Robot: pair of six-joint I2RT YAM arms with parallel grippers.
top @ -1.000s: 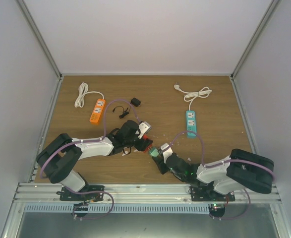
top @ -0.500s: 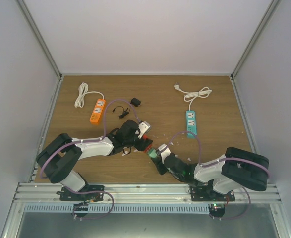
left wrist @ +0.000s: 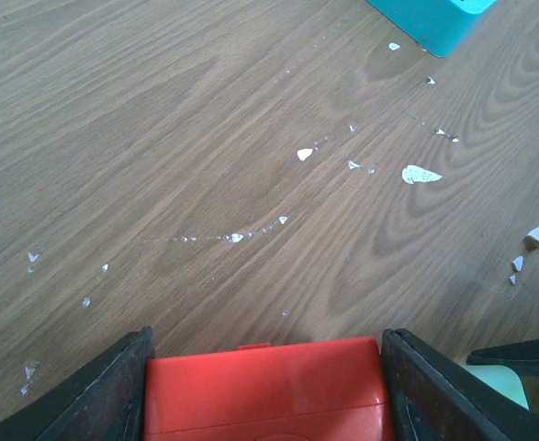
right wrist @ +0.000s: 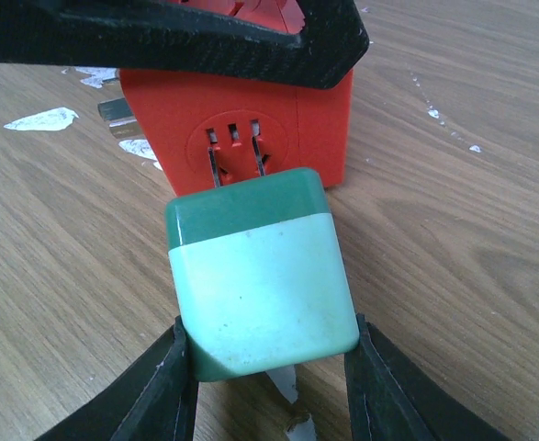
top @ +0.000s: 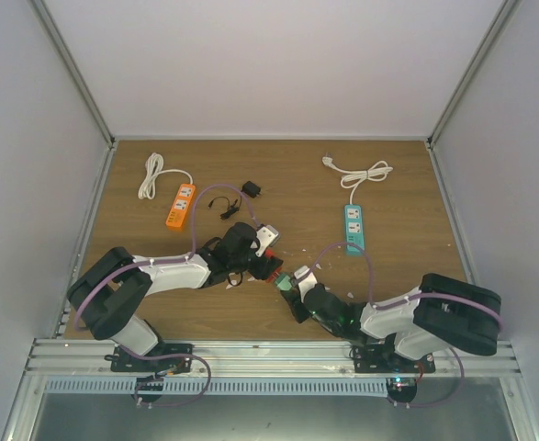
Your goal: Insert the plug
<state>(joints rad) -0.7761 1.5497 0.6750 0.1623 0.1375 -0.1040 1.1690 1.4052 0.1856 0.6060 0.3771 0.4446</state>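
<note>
The plug (right wrist: 260,276) is a mint-green cube with a darker green front, and my right gripper (right wrist: 269,342) is shut on its rear sides. Its two metal prongs (right wrist: 216,171) have their tips in the slots of a red socket block (right wrist: 315,119); much of their length still shows. My left gripper (left wrist: 267,369) is shut on that red block (left wrist: 264,390), one black finger on each side, low over the wood. From above, the red block (top: 271,267) and the plug (top: 284,284) meet at the table's near middle, between the two wrists.
An orange power strip (top: 180,204) with a white cord (top: 152,175) lies at the back left. A teal power strip (top: 353,226) with its own white cord (top: 365,175) lies at the right. A black adapter (top: 251,189) sits behind the left arm. White flecks dot the wood.
The right arm has barely moved, keeping the plug up against the red block. The left arm has held still.
</note>
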